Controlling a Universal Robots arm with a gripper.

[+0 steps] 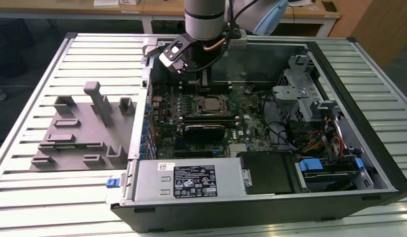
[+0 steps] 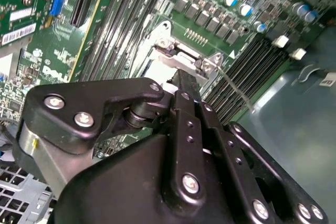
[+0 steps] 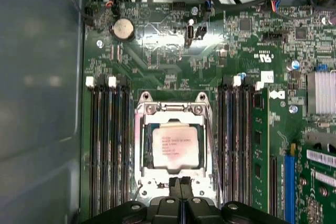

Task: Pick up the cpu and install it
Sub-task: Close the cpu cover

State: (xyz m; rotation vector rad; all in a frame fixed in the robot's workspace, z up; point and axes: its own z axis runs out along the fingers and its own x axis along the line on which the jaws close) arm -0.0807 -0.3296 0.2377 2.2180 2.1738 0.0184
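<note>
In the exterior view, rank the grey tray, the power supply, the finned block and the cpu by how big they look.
Largest to smallest:
1. grey tray
2. power supply
3. finned block
4. cpu, only a little smaller than the finned block

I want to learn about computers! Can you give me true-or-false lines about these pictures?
1. The silver chip lies in its socket on the green board. True.
2. The pincer holds the chip. False: the pincer is shut at the socket's edge, off the chip.
3. A grey tray lies beside the computer case. True.
4. The computer case is closed. False: its side is open, showing the board.
</note>
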